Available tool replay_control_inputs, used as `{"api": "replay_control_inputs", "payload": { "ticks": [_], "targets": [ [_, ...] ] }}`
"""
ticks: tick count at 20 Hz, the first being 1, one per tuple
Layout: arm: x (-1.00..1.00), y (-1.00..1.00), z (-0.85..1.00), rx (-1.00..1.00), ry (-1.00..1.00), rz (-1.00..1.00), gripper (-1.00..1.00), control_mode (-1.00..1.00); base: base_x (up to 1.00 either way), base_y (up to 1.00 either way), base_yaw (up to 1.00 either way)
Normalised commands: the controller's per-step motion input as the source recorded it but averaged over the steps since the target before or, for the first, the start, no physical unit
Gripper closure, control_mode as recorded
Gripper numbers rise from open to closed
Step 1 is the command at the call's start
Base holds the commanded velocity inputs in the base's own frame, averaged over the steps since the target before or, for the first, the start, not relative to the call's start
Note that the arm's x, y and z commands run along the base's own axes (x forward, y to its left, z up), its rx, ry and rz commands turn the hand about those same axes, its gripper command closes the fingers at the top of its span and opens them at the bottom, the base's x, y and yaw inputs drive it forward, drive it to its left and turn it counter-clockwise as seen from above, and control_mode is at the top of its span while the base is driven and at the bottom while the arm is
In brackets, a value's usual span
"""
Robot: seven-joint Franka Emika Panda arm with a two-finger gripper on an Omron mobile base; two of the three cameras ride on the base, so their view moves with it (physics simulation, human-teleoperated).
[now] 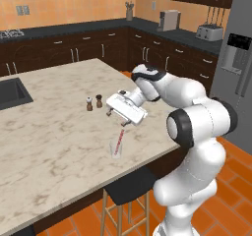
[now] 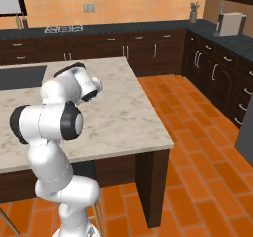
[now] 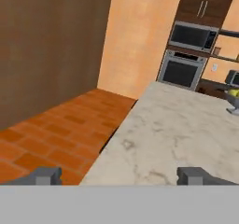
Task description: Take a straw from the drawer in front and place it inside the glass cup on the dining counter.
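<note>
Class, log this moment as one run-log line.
stage: release | gripper: open | straw: in glass cup | cup: on dining counter

The white arm folds at the elbow, its wrist reaching forward. The claw (image 1: 116, 119) points mostly sideways, its fingers (image 3: 45, 175) spread wide.

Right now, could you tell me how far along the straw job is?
Nearly done: the straw stands tilted inside the glass cup on the dining counter. The gripper hangs just above it, jaws open, holding nothing. Only pulling the arm away looks left.
</note>
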Motion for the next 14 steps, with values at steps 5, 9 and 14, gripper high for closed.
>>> {"api": "replay_control_inputs", "payload": {
  "ticks": [5,9,14],
  "targets": [
    [-0.38,0.0,0.77,-0.34,-0.41,0.0,-1.0,-1.0,0.0,0.0,0.0],
    [-0.42,0.04,0.39,-0.48,-0.42,0.0,-1.0,-1.0,0.0,0.0,0.0],
    [-0.78,0.17,0.04,-0.38,-0.28,0.0,-1.0,-1.0,0.0,0.0,0.0]
  ]
}}
